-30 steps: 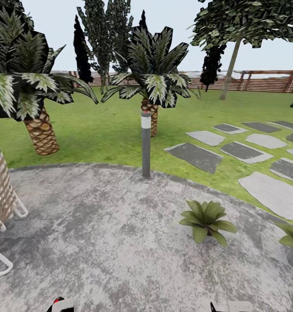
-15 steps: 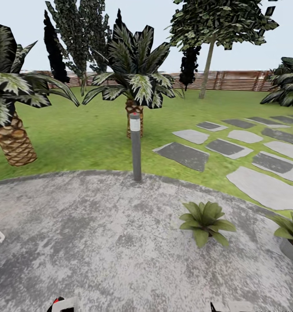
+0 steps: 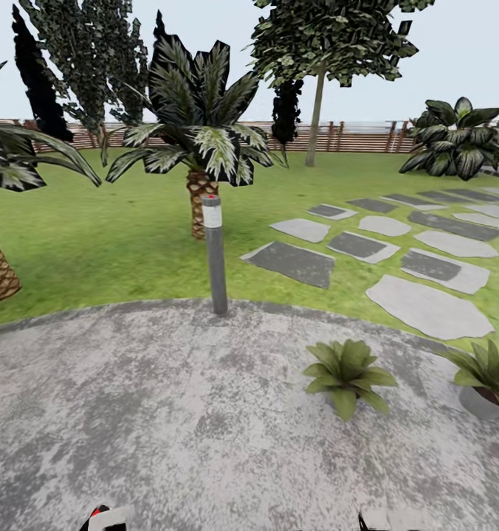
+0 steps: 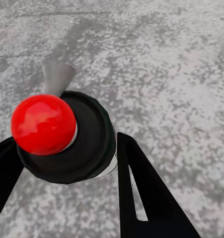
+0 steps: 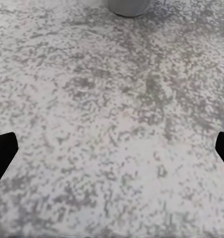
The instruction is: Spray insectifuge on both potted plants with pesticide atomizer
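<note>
Two potted plants stand on the round grey patio (image 3: 168,413) in the head view: one olive-green rosette (image 3: 347,375) right of centre, the other (image 3: 489,372) in a grey pot at the right edge. My left gripper (image 4: 65,141) is shut on the pesticide atomizer (image 4: 67,134), seen from above as a dark round bottle with a red ball top. Its red tip peeks in at the head view's bottom edge. My right gripper (image 5: 112,148) hangs open over bare paving, with a grey pot's base (image 5: 127,6) ahead of it.
A grey bollard lamp (image 3: 215,254) stands at the patio's far rim. Beyond lie lawn (image 3: 116,243), a small palm (image 3: 198,147), grey stepping stones (image 3: 427,306) to the right, a dark striped-leaf shrub (image 3: 456,144) and the brown slatted fence (image 3: 353,136).
The head view has swung to the right: the wicker chair at the left has slid out, while the second potted plant and the far shrub have come further in. Both grippers sit as before.
</note>
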You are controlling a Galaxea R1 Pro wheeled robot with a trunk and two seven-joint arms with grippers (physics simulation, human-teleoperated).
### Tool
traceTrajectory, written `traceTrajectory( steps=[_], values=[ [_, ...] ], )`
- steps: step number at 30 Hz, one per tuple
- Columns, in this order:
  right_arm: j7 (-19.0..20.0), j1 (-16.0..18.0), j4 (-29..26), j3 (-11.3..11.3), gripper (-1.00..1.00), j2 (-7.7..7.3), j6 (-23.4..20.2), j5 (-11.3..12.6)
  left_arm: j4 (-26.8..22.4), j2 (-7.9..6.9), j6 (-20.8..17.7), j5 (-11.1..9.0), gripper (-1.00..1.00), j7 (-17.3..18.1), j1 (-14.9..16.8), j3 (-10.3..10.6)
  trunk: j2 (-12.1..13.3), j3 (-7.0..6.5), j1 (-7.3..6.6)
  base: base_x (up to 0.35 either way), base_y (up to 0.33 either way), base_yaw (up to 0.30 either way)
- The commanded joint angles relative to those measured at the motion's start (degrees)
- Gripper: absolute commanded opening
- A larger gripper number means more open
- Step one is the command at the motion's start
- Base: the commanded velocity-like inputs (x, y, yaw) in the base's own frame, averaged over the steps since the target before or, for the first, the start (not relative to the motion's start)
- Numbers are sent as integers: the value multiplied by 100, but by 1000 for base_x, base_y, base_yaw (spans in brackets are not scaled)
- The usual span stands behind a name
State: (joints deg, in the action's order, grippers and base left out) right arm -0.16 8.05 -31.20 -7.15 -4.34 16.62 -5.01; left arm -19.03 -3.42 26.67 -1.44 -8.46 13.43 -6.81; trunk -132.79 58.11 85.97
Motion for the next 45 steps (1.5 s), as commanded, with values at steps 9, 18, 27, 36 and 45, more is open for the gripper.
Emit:
traceTrajectory(
  steps=[9, 18, 27, 36, 45],
  values=[
    [3, 4, 6, -23, 100, 4, 17, -53, 4, 4, 22, -10, -100, -7, 2, 6, -2, 5, -1, -2, 304, -268],
    [-1, 4, 8, -31, 100, -33, 33, -70, -62, 20, 22, -5, -100, 7, 2, 11, -2, 5, -1, -112, 291, -268],
    [4, 4, 0, -32, 100, -26, 26, -60, -20, 17, 9, 40, -100, 20, 6, 30, -2, -10, -1, -54, 66, -278],
    [31, 4, -55, -31, 100, -35, 18, -52, -13, 23, -16, 74, -100, 46, 10, 74, -2, -26, -1, -2, 2, -108],
    [36, 4, -79, -42, 100, -59, 21, -47, -73, 42, -32, 81, -100, 88, 18, 99, -2, -27, -1, 0, 0, -3]
  ],
)
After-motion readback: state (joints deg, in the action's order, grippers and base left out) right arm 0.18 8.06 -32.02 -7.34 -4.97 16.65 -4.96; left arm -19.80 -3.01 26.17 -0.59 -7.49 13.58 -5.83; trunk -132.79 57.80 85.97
